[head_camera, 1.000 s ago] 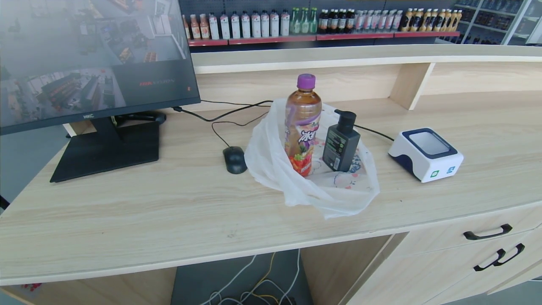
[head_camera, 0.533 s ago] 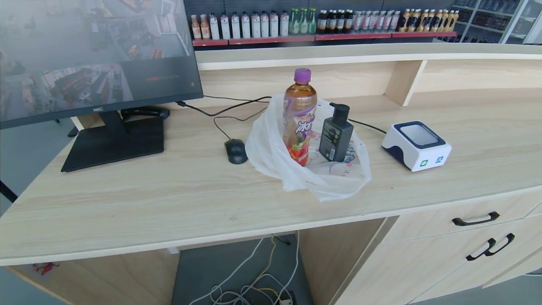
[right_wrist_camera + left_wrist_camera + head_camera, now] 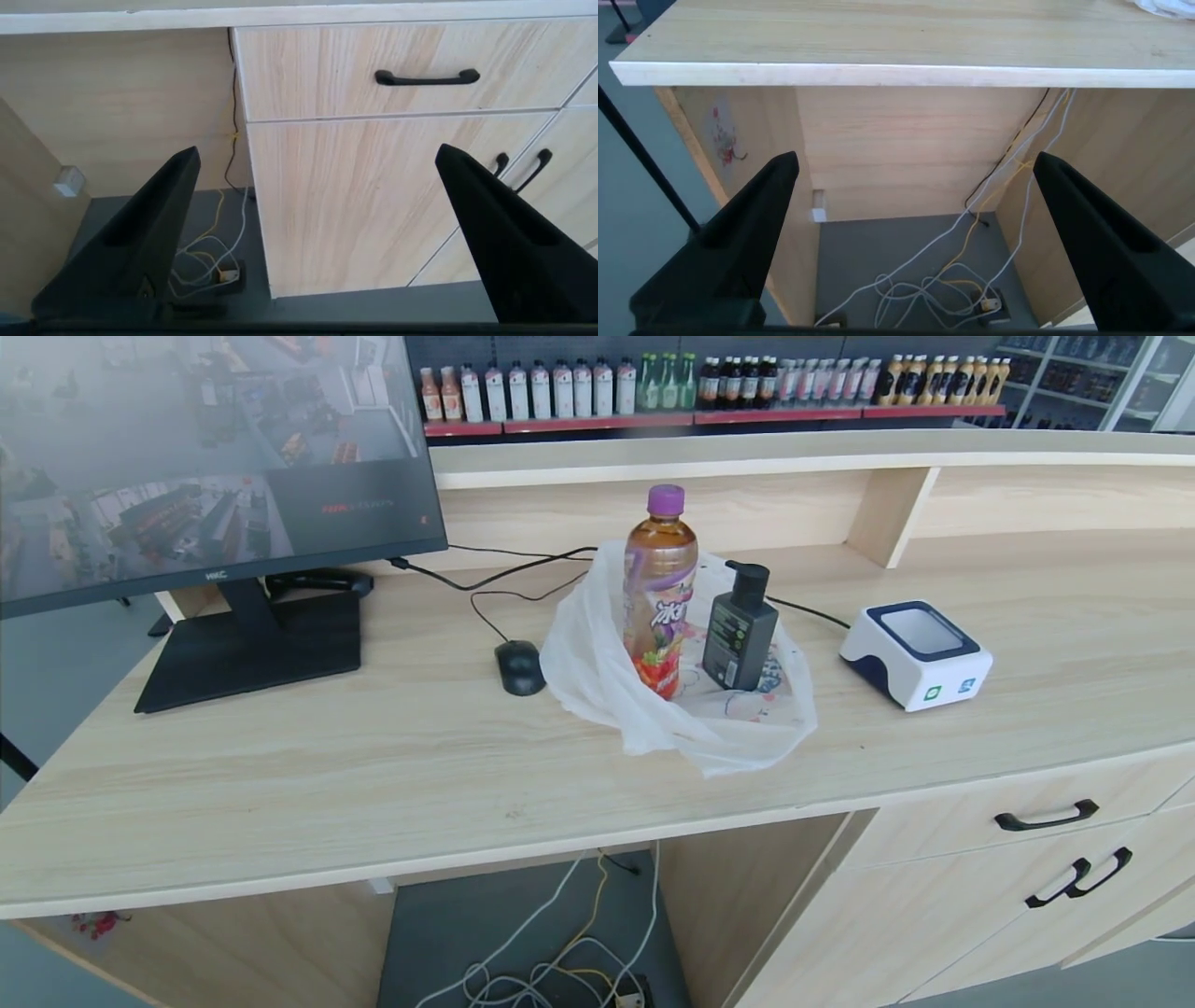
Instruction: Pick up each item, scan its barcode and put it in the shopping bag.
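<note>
Both items in white plastic shopping bag [image 3: 644, 719].
Purple-capped tea bottle [image 3: 661, 588], black pump bottle [image 3: 739, 630] upright inside; L gripper [image 3: 915, 163], R gripper [image 3: 318, 154] both spread apart.

Wooden counter [image 3: 373, 775], stocked shelves [image 3: 709, 418] behind

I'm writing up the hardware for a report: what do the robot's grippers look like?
The left gripper and right gripper look alike: each has two matte black fingers, broad at the base and tapering to a narrow tip, with plain, unmarked surfaces.
</note>
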Available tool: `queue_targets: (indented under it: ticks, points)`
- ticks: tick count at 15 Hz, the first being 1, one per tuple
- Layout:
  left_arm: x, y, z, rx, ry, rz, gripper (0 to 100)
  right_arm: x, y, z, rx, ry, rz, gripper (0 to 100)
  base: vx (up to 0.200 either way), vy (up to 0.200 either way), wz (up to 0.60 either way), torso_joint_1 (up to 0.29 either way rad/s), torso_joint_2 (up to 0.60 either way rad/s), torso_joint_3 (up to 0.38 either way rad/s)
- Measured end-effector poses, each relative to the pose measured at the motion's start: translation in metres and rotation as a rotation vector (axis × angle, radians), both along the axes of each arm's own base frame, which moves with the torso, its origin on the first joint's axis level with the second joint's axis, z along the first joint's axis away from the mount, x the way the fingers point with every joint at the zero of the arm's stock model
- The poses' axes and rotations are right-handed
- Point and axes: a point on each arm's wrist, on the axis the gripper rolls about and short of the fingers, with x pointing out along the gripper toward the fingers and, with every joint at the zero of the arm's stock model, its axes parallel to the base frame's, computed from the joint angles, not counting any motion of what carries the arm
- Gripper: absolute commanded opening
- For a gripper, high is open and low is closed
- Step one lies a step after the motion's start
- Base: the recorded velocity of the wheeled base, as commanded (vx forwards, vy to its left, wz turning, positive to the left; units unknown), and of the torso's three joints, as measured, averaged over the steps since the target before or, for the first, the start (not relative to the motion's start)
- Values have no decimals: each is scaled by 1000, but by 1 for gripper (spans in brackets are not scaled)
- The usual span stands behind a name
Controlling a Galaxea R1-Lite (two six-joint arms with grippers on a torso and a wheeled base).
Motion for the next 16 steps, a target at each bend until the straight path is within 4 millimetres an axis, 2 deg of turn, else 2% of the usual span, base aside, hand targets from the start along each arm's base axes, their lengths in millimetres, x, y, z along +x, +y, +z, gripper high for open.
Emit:
queue_targets:
  ticks: [1, 4, 16]
  points:
    - [0, 0, 0, 0, 0, 0, 100, 0, 0, 0, 0, 0, -1, 100, 0, -200, 0, 7, 7, 2]
    - [0, 0, 0, -2, 0, 1, 100, 0, 0, 0, -2, -1, -1, 100, 0, -200, 600, 2, -2, 5]
    - [0, 0, 0, -6, 0, 1, 100, 0, 0, 0, 9, 0, -2, 100, 0, -200, 0, 1, 1, 3]
